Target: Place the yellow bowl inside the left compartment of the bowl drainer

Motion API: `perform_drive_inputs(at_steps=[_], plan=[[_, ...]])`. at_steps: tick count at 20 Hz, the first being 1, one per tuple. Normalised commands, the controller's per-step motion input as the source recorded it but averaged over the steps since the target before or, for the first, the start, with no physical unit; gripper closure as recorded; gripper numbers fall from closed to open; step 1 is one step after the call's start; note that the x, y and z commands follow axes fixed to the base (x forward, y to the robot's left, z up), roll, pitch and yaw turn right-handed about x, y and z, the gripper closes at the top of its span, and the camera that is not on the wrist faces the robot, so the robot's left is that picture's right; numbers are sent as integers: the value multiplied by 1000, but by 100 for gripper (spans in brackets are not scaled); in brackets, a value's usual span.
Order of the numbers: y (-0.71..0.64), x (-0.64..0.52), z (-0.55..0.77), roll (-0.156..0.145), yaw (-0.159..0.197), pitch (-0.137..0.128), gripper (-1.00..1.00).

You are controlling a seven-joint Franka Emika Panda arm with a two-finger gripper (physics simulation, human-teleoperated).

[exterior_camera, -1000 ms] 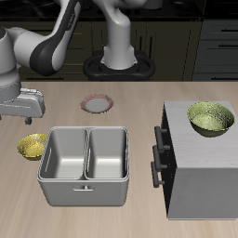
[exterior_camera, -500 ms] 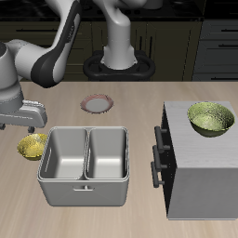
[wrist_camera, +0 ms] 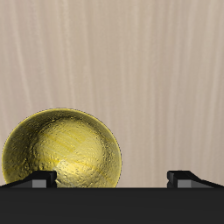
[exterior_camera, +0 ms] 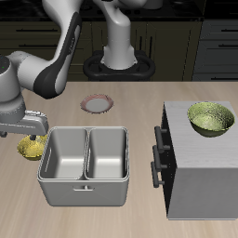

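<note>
The small golden-yellow bowl (exterior_camera: 33, 147) sits on the table beside the bowl drainer (exterior_camera: 85, 165), partly covered by my gripper (exterior_camera: 29, 136) hanging just above it. In the wrist view the yellow bowl (wrist_camera: 63, 150) lies upright on the wood, close below, with both fingertips (wrist_camera: 39, 178) spread wide and one of them over its rim. The jaws stand open and hold nothing. The drainer's left compartment (exterior_camera: 65, 154) is the well nearest the bowl, and it holds nothing.
A big gray box (exterior_camera: 199, 167) with dark handles stands on the far side of the drainer, with a larger greenish-yellow bowl (exterior_camera: 211, 119) on top. A pinkish ring-shaped plate (exterior_camera: 97, 101) lies farther back, near the robot's base (exterior_camera: 118, 65).
My gripper has come down and moved toward the table's front edge, from above and behind the yellow bowl to right over it. The bowl itself has not moved.
</note>
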Motion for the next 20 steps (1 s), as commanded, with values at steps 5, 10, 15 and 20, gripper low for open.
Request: perform_drive_inputs(at_steps=[5,10,15,20], plan=[[-25,-24,-189,-13,7,5,-100],[15,-8,-231,-1,-25,16,-100],[104,-15,-235,7,-20,22,-100],[58,-15,-254,5,31,51,-100]])
